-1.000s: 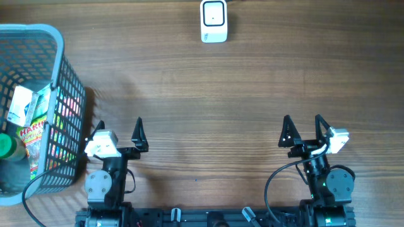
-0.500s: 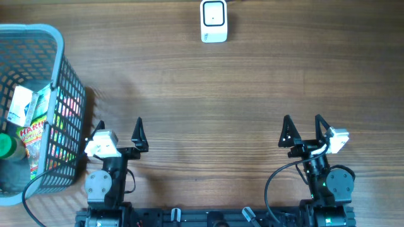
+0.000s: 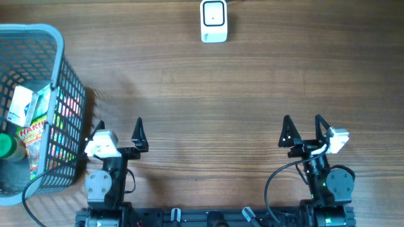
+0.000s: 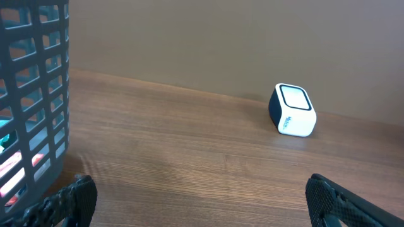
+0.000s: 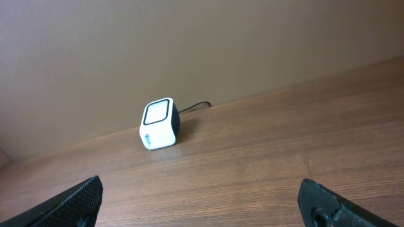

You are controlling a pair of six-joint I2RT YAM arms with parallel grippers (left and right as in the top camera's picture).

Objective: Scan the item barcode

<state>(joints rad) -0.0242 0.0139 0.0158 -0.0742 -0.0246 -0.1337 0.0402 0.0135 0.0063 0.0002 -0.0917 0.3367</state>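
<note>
Before the first pick: nothing is lifted yet.
The left tool [image 3: 119,124] and right tool [image 3: 303,120] hover at the near edge of the table [image 3: 221,94], fingers apart and empty. The items [image 3: 28,135], seemingly snack packets, lie in the basket [image 3: 60,75] at left, and the scanner [image 3: 213,21] stands far centre. Next, the left tool must reach into the basket. Nothing has moved since the earlier frame.

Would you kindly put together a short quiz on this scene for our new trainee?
1. True or false: the left gripper and the right gripper both stand open and empty.
2. Where is the scanner? A: at the far edge of the table; B: in a gripper; C: beside the right arm's base.
3. Which container holds the items to be scanned?
Key: 1 true; 2 A; 3 the basket, on the robot's left.
</note>
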